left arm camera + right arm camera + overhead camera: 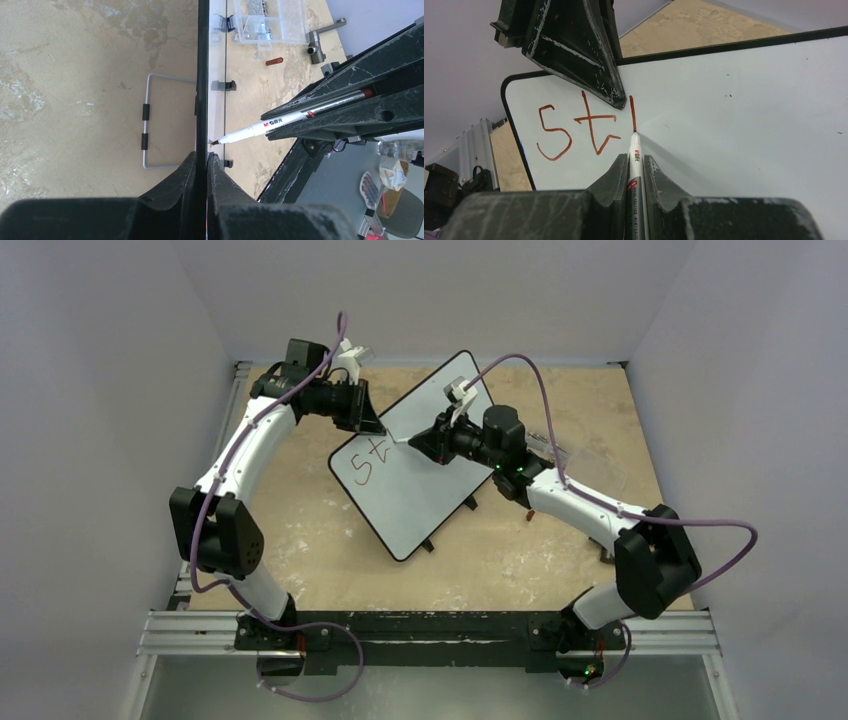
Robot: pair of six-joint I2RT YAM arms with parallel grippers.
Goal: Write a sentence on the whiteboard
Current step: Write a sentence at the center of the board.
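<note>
**Position.** The whiteboard (420, 490) sits at the centre of the top view, turned diagonally on the tabletop (300, 530). One corner points to the upper right. It does not lie flat but is raised at its upper-left edge.

**Left arm.** The left fingers (192, 165) are closed on the board's black rim at that upper-left edge. The left wrist view shows the rim pinched between them, edge-on.

**Right arm.** The right fingers (616, 170) are closed on the marker (635, 165), which lies along the gap between them with its tip forward. In the right wrist view the tip touches the white surface at the foot of a short vertical red stroke.

**Work done.** The sentence (579, 127) is barely begun. Two characters that read as "5t" or "St" stand at the left of the board, and the single stroke stands just right of them. Most of the surface is bare.

**Step in hand.** We judge that the third character is being formed, early in the first word.

**Next move.** The tip has to keep light, even contact while the right arm finishes this letter and shifts right for the next. The left grip has to hold the board steady against the pressure of writing. The left fingers stand just beside the stroke, so room for tall letters there is tight.
</note>
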